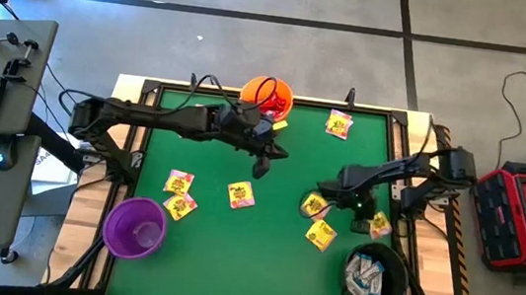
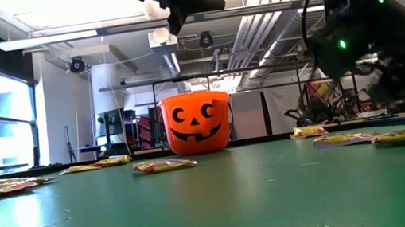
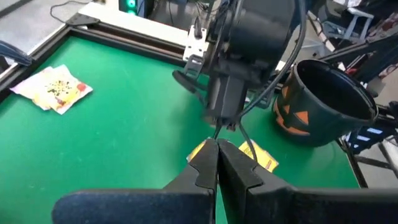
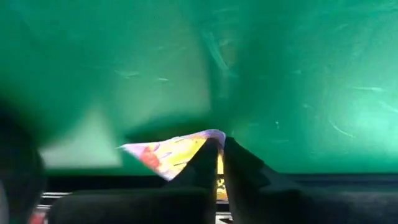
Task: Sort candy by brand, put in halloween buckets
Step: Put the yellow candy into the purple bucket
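Fingers [image 4: 219,163] of the right gripper [image 1: 321,200] pinch a yellow packet [image 4: 177,154] near the surface's [image 1: 271,253] right edge. Left gripper [image 1: 263,167], pressed together, hangs over open green mid-surface.

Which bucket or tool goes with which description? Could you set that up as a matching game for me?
Things:
1. orange bucket
2. purple bucket
3. black bucket
4. right tool

Descriptions:
A. holds white-blue packets
B. shut on a yellow packet
C. at the table's far edge, red packets inside
D. looks empty, near the left front corner

Pairs: 1-C, 2-D, 3-A, 4-B
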### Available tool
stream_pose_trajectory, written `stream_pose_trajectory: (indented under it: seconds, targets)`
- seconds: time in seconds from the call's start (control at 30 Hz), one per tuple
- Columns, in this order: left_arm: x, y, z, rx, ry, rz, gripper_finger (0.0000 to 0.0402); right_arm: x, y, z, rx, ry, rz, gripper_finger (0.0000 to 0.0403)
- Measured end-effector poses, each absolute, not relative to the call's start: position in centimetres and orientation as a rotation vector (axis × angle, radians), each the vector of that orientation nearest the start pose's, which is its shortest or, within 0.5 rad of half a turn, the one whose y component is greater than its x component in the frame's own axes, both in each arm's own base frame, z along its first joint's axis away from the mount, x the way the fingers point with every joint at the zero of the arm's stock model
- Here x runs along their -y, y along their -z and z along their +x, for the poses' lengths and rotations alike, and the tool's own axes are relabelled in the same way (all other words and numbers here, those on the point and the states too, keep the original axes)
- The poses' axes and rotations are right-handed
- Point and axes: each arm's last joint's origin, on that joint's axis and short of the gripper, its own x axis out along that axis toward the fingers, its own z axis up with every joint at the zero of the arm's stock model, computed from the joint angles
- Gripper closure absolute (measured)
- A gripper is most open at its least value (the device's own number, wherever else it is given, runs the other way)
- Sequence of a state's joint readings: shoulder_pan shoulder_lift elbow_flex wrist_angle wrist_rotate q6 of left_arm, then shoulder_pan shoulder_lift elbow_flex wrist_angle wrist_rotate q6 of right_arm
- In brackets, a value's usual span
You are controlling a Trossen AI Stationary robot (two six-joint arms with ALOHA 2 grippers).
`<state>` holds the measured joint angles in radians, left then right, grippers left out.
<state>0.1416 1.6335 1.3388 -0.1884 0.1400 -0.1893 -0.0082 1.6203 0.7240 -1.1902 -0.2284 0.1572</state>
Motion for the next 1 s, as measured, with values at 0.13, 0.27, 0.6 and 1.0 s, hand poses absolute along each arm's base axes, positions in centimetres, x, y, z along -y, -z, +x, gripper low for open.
stream_pose_trajectory:
  seconds: [0.13, 0.27, 0.6, 1.0]
  targets:
    - [-4.8, -31.3, 36.7, -0.471, -0.038, -0.254, 0.0401, -0.4, -15.5, 19.5, -2.005, 0.108, 0.394, 0.0397]
    - [-4.9, -32.2, 36.2, -0.446, -0.039, -0.247, 0.0401, -0.3, -19.4, 20.7, -1.786, 0.225, 0.496, 0.04]
    - [-5.0, -32.5, 35.8, -0.451, 0.042, -0.313, 0.0397, 0.4, -29.4, 21.6, -1.041, 0.464, 0.663, 0.0403]
    - [-3.5, -32.5, 36.2, -0.425, -0.08, -0.298, 0.028, 0.6, -33.4, 22.9, -0.655, 0.316, 0.566, 0.0403]
